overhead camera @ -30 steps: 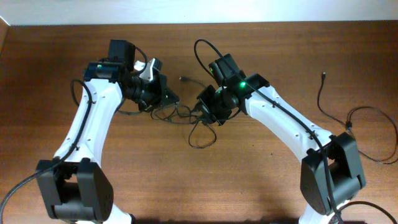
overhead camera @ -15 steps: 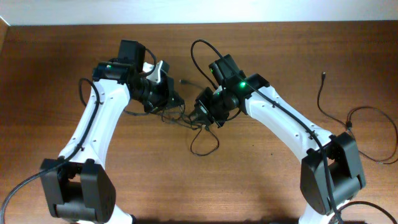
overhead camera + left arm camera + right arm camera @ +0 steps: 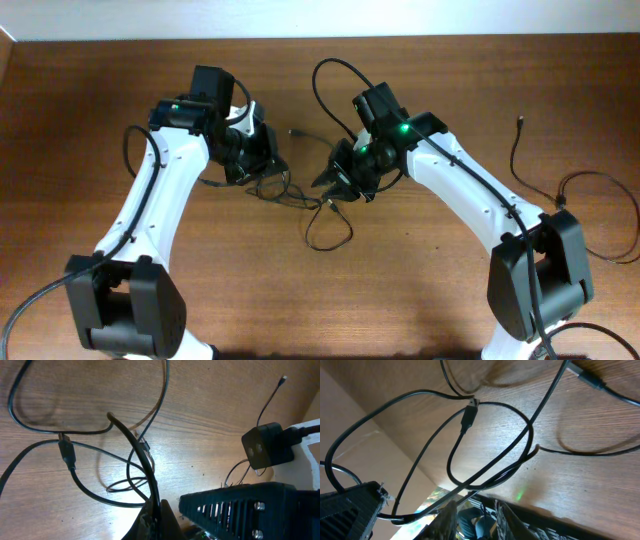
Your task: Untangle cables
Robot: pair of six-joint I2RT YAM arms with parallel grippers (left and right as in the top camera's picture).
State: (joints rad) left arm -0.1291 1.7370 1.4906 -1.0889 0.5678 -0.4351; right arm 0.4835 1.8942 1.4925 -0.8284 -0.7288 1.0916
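Observation:
The cables (image 3: 300, 196) lie as a black tangle on the wooden table between my two grippers, with a loose loop (image 3: 330, 232) trailing toward the front. My left gripper (image 3: 272, 163) is at the tangle's left end. In the left wrist view this gripper (image 3: 156, 508) is shut on one cable strand (image 3: 137, 447) that rises from its tips; a plug (image 3: 66, 453) lies beside it. My right gripper (image 3: 331, 183) is at the tangle's right end. In the right wrist view its jaws (image 3: 476, 505) stand slightly apart, and cable strands (image 3: 492, 467) cross just past the fingertips. A plug (image 3: 469, 413) hangs among them.
One black cord lies at the table's right side, partly looped (image 3: 592, 215). A small connector (image 3: 296, 129) rests on the wood behind the tangle. The table's back edge meets a pale wall (image 3: 320, 15).
The left arm moved slightly toward the front with its strand. The right gripper turned slightly, its opening unchanged. The front loop shifted.

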